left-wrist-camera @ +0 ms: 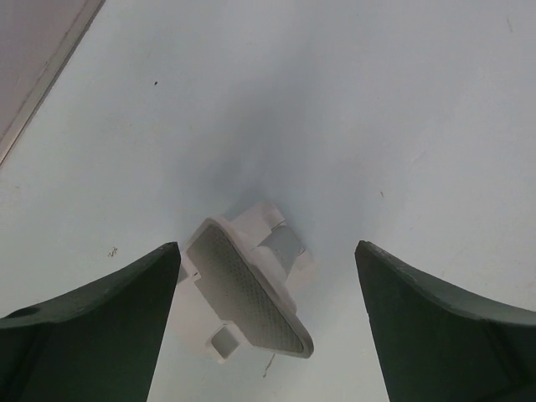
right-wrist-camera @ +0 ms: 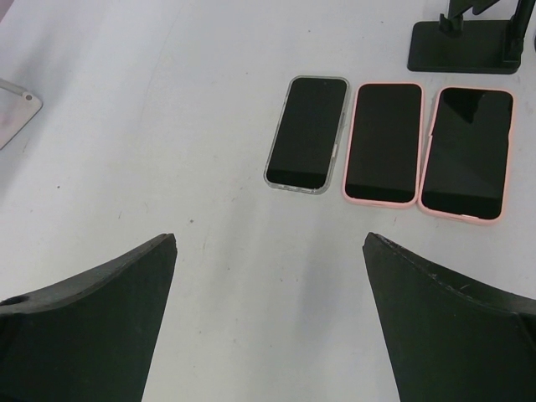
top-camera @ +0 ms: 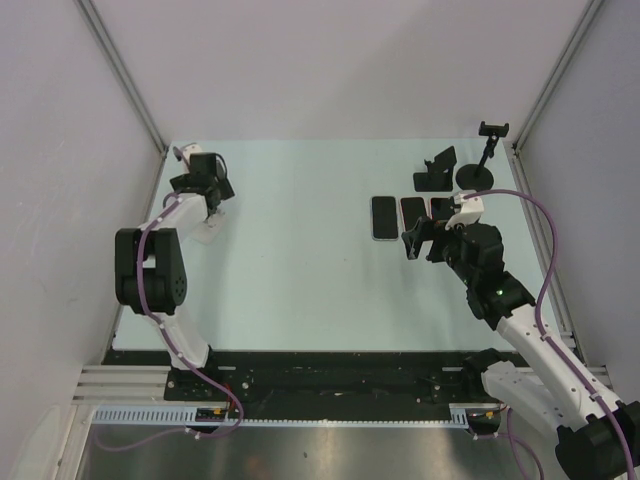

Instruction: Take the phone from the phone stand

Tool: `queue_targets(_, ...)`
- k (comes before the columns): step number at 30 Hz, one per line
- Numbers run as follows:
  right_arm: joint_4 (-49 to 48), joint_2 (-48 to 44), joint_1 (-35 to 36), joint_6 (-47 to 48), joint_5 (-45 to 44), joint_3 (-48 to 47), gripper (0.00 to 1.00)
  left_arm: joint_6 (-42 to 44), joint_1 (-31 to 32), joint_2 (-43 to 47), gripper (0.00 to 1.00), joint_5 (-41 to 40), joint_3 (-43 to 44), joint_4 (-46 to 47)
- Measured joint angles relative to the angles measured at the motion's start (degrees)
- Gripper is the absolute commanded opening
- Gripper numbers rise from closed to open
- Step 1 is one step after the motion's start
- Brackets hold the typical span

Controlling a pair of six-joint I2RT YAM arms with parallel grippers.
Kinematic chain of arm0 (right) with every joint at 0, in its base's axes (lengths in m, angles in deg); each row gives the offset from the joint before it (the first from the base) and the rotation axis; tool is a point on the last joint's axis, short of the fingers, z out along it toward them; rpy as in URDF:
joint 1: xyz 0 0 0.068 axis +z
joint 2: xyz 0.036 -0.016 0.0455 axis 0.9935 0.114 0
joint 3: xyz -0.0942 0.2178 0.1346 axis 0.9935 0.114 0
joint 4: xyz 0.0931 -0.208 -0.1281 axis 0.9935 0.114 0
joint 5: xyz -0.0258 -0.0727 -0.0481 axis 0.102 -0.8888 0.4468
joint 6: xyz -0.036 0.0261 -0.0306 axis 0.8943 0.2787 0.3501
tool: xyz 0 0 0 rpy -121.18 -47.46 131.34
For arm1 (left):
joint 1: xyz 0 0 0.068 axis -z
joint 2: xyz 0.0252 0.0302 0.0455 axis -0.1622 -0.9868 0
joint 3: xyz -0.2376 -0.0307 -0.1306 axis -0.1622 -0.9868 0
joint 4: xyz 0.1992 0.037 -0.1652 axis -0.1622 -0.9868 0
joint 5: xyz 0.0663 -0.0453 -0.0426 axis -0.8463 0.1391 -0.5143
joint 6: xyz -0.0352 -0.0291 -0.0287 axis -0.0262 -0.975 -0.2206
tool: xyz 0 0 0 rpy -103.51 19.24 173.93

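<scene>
Three phones lie flat, side by side, on the table: one in a clear case [right-wrist-camera: 306, 134] [top-camera: 383, 217] and two in pink cases [right-wrist-camera: 383, 142] [right-wrist-camera: 466, 153]. A black phone stand [right-wrist-camera: 469, 42] [top-camera: 437, 170] stands just behind them with no phone on it. My right gripper [right-wrist-camera: 268, 239] [top-camera: 422, 243] is open and empty, hovering just in front of the phones. My left gripper [left-wrist-camera: 266, 247] [top-camera: 210, 212] is open at the far left, straddling a small white stand [left-wrist-camera: 251, 293] that holds no phone.
A black clamp holder on a round base [top-camera: 482, 172] stands at the back right corner. A grey plate corner [right-wrist-camera: 15, 109] shows at the left edge of the right wrist view. Walls close in on both sides of the table [top-camera: 290, 270].
</scene>
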State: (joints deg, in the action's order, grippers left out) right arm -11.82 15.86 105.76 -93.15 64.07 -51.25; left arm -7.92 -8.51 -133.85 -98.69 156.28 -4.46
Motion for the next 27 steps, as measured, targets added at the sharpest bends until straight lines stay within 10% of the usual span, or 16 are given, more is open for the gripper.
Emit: queue_targets(27,-0.48,1.27,0.00,0.00,1.60,0.00,0.99,0.76,-0.11,4.59,0.27,6.82,-1.46,1.16)
